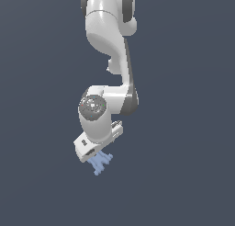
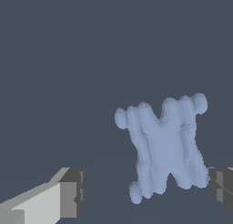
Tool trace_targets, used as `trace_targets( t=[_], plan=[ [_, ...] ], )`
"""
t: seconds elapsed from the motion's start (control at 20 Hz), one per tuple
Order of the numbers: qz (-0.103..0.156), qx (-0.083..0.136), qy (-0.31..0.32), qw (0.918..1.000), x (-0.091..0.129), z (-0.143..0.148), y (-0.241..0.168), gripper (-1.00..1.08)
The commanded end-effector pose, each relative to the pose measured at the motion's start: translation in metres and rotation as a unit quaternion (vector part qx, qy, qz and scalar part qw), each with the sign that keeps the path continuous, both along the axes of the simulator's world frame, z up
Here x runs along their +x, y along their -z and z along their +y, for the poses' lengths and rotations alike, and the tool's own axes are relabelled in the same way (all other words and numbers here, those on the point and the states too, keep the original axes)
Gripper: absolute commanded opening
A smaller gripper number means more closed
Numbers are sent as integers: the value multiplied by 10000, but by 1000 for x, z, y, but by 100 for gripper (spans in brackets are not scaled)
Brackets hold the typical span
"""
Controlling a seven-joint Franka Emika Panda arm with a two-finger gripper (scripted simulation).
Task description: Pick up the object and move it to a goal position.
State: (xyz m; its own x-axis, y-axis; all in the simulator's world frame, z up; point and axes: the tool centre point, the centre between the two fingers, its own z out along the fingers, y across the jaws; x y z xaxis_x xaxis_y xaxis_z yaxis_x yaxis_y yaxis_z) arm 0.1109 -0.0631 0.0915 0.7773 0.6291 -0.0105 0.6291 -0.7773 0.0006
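Note:
The object (image 2: 164, 148) is a small flat light-blue X-like piece with toothed arms, lying on the dark grey surface. In the exterior view the object (image 1: 102, 163) pokes out from just under the white hand of my gripper (image 1: 95, 156). In the wrist view my gripper (image 2: 145, 191) is open, with the jaws wide apart. The object lies between the fingers, off-centre. Its lower arm is right next to one dark fingertip pad (image 2: 222, 187), and I cannot tell if they touch. The other pad (image 2: 73, 191) is well clear of it.
The white arm (image 1: 112, 50) hangs down from the top of the exterior view over a plain dark grey surface (image 1: 183, 128). No other objects, goal marker or edges show in either view.

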Motion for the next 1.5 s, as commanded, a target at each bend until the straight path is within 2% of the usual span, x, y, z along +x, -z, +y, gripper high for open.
trace_targets(
  t=[0.0,0.6,1.05,1.45],
  plan=[
    [-9,10,-258,9997,7,-8,7,100],
    [-33,37,-918,9958,22,-32,26,100],
    [-32,38,-945,9955,23,-33,33,100],
    [-34,37,-960,9954,22,-34,72,100]
  ],
)
